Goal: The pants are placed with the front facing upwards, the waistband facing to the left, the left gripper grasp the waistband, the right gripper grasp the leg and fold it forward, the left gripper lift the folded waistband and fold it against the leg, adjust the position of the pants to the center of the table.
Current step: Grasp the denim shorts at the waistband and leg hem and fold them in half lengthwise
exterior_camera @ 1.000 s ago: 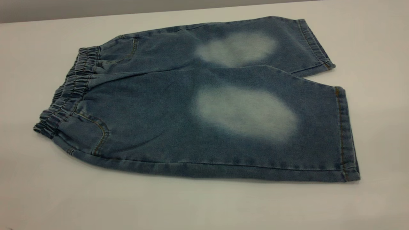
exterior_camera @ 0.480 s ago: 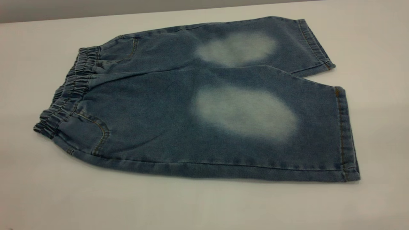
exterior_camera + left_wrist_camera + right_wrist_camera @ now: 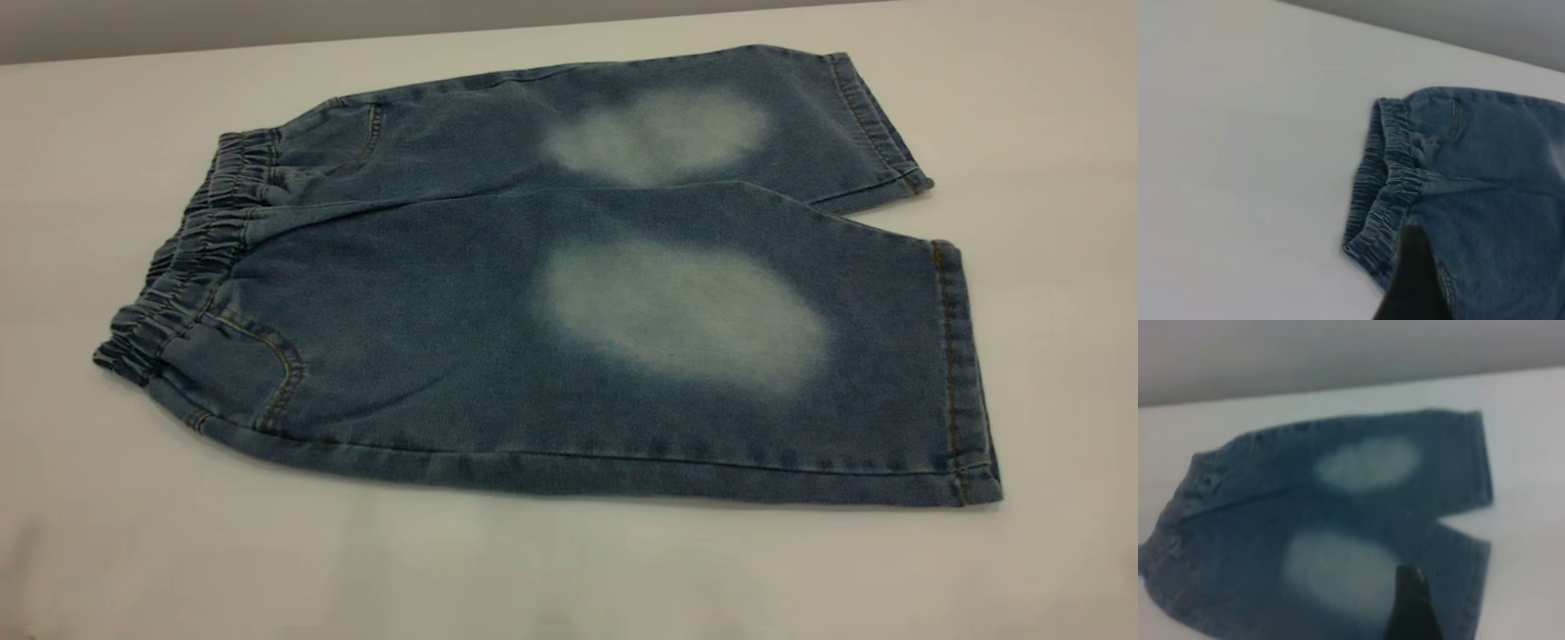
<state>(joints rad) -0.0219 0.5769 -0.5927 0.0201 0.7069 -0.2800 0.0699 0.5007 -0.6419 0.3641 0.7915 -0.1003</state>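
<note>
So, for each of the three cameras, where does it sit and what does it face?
Exterior view: sits outside the rig, looks obliquely down at the short blue denim pants lying flat on the white matte table; neither arm shows.
Left wrist view: rides the left arm, faces the gathered elastic waistband; a dark part of the left gripper shows.
Right wrist view: rides the right arm, faces the legs; a dark part of the right gripper shows.
Shared: all three show the pants.

Even, soft overhead light; faint shadow under pants (image 3: 569,293); exterior view sharp; right wrist view blurred throughout.
</note>
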